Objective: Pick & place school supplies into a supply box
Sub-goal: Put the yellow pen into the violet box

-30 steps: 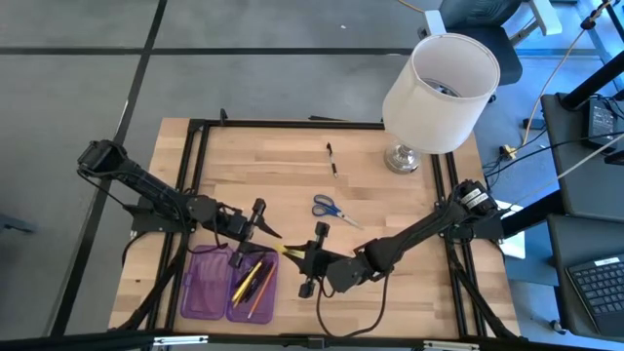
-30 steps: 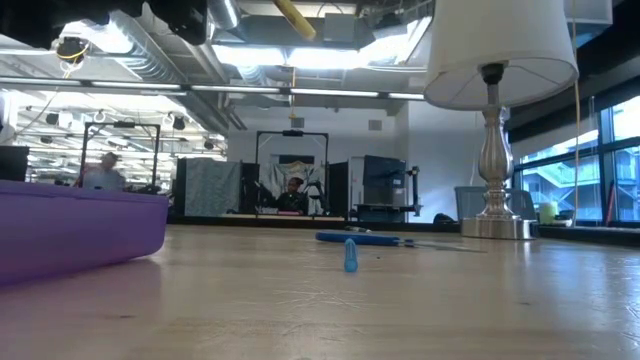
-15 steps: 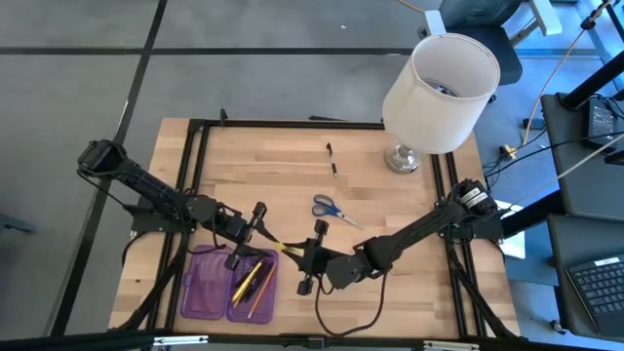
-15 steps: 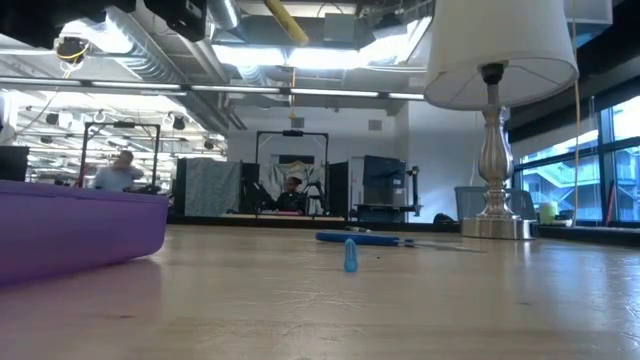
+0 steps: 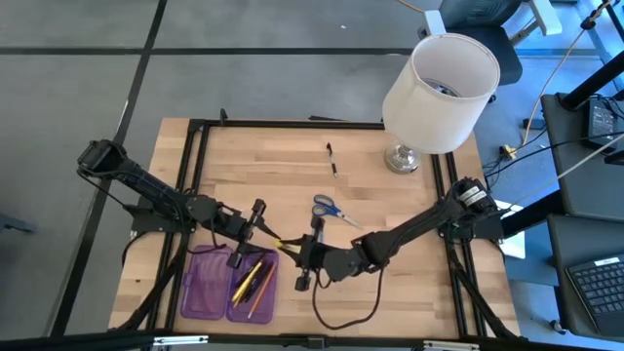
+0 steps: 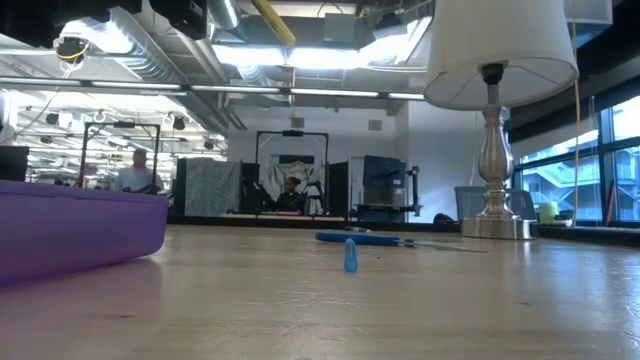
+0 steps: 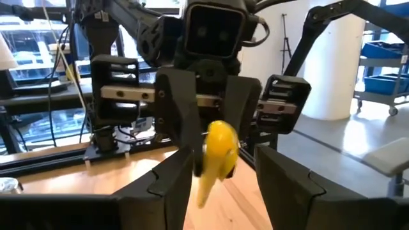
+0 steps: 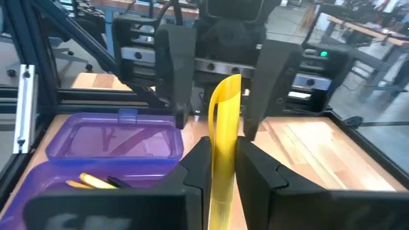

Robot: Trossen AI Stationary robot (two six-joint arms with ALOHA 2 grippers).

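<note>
From where I stand, the left pincer (image 5: 255,220) hangs high above the open purple supply box (image 5: 207,283), its fingers spread wide, facing the right arm. Between the two arms runs the yellow pen (image 5: 286,248), its long axis pointing from one pincer toward the other, slanting over the box's right edge. The right pincer (image 5: 310,253) pinches that pen near its far end; the wrist views show the free tip reaching between the left fingers (image 7: 181,115) without being gripped yet. Several pens already lie in the box's right half. Further right on the table (image 5: 409,273) rest the scissors (image 5: 329,208) and a black pen (image 5: 332,160), well apart; the lamp (image 5: 439,83) stands clear.
</note>
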